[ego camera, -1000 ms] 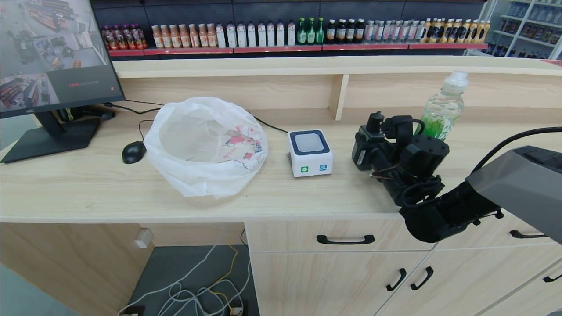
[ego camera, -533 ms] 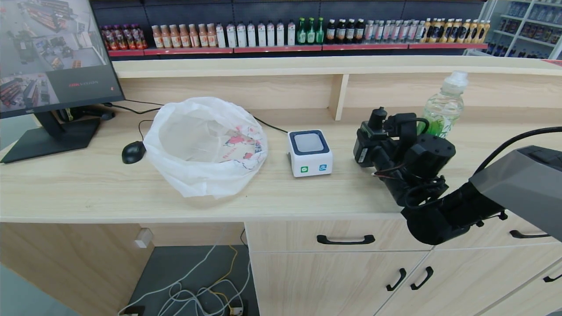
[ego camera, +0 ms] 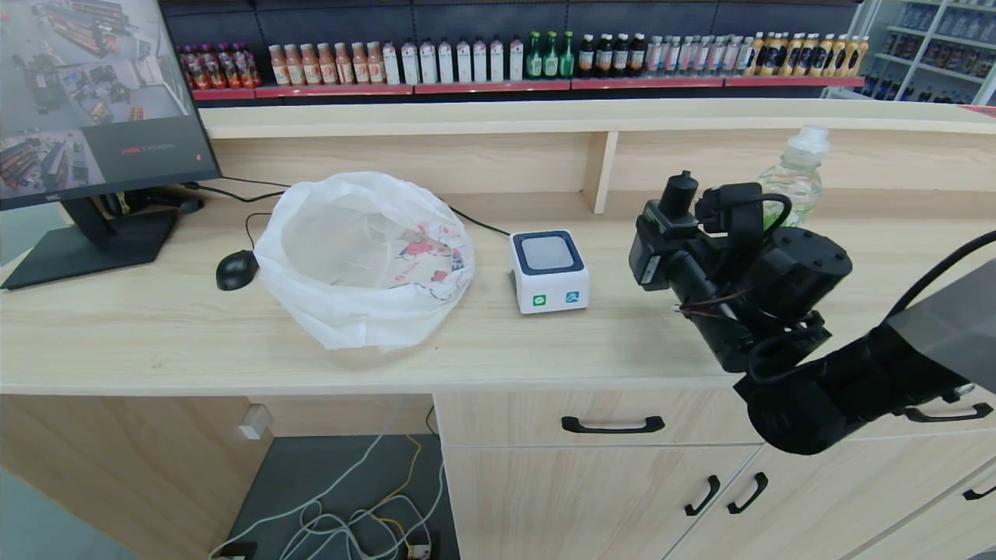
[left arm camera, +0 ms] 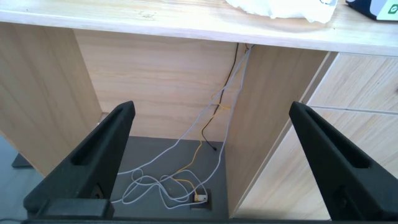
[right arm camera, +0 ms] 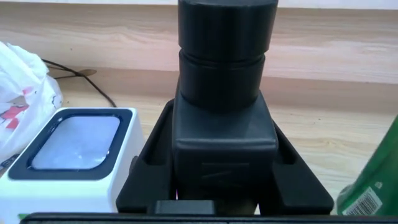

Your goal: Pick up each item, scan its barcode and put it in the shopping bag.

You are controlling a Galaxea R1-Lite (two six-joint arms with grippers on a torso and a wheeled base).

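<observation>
The right tool [ego camera: 671, 233] holds a black item beside the bottle [ego camera: 792, 177]. Left tool [left arm camera: 211, 111] is spread wide.

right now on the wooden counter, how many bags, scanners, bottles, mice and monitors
shopping bag: 1
scanner: 1
bottle: 1
mouse: 1
monitor: 1
total: 5
</observation>
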